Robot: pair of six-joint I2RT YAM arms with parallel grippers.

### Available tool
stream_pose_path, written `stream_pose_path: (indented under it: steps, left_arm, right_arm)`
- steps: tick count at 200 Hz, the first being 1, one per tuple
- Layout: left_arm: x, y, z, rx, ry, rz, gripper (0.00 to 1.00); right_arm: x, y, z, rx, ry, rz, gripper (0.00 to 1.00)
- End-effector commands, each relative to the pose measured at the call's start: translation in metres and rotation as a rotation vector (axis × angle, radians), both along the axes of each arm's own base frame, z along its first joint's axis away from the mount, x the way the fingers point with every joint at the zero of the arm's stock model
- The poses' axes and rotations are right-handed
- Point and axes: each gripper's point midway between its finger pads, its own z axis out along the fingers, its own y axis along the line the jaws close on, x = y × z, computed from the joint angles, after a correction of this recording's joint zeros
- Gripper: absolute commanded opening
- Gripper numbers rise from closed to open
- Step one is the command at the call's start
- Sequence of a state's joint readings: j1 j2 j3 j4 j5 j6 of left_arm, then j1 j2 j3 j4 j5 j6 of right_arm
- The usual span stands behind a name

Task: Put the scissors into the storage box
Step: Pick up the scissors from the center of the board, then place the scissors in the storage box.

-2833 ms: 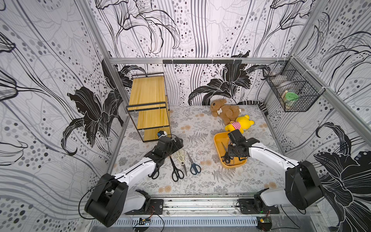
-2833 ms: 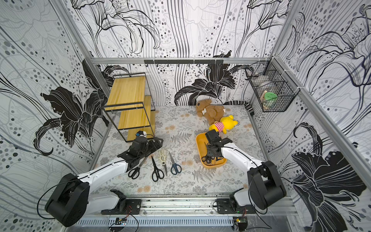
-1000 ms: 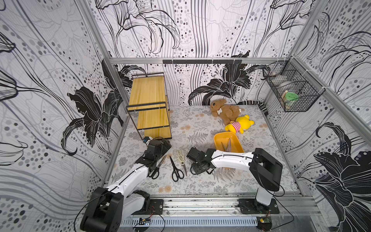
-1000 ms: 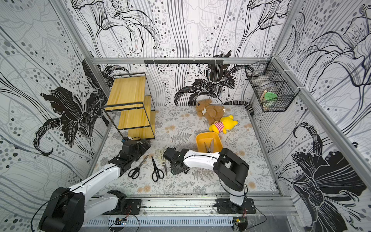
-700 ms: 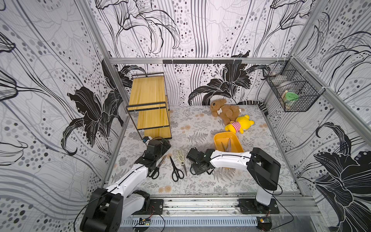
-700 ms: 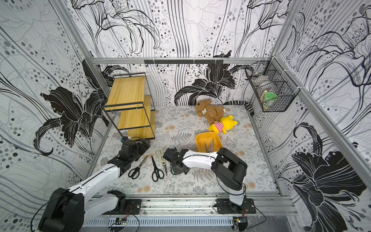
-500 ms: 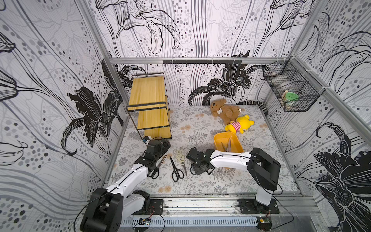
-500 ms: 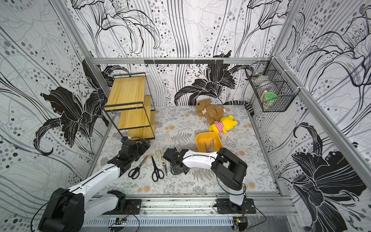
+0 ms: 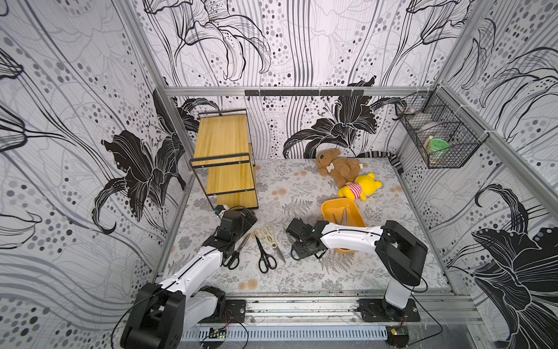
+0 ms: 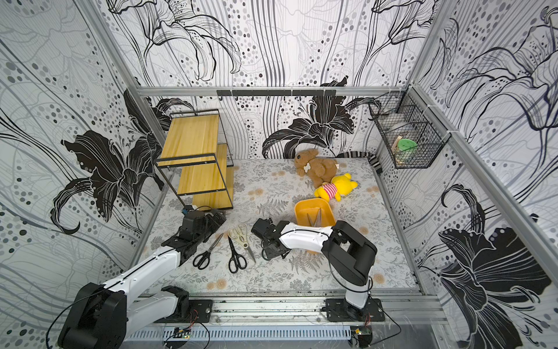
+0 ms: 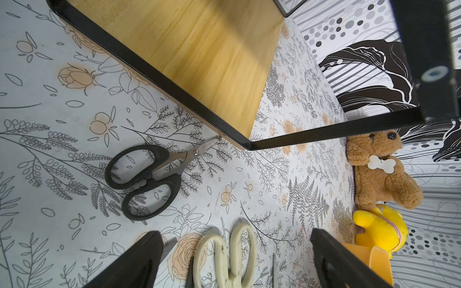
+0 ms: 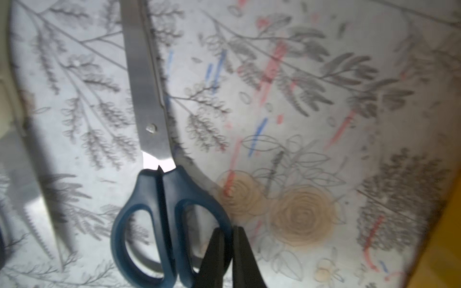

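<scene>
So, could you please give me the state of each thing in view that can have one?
right gripper, fingers shut on the blue scissors' handle loop.
left gripper, fingers open, empty.
blue scissors, blades closed, gripped.
cream scissors, blades closed, not held.
black scissors beside them, blades closed, not held.
storage box, upright, holds two stored pairs.
</scene>
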State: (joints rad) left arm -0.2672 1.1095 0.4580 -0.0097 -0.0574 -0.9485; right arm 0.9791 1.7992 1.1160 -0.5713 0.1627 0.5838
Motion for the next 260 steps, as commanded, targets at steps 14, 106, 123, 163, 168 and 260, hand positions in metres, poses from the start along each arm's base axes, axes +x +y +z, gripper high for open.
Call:
stream_pose_path:
  steps: [14, 106, 123, 163, 168, 260]
  left_arm:
    - [0.006, -0.005, 0.013, -0.001, -0.041, -0.042, 0.97]
    - [0.003, -0.019, 0.004, -0.001, -0.031, -0.103, 0.97]
    - [0.003, -0.022, 0.003, 0.000, -0.028, -0.114, 0.97]
    - [0.003, -0.027, 0.004, 0.007, -0.026, -0.130, 0.97]
    - [0.003, -0.027, 0.004, 0.008, -0.027, -0.130, 0.97]
    - [0.005, -0.035, 0.000, 0.014, -0.009, -0.149, 0.97]
  right_arm:
    - [0.023, -0.025, 0.041, 0.020, -0.101, -0.087, 0.00]
    - [0.072, -0.132, 0.111, 0.064, -0.260, -0.271, 0.00]
    - [0.074, -0.151, 0.107, 0.060, -0.244, -0.291, 0.00]
    - [0.065, -0.182, 0.088, 0.012, -0.186, -0.337, 0.00]
    - [0.063, -0.184, 0.085, 0.008, -0.178, -0.340, 0.00]
    - [0.034, -0.186, 0.032, 0.001, -0.046, -0.361, 0.00]
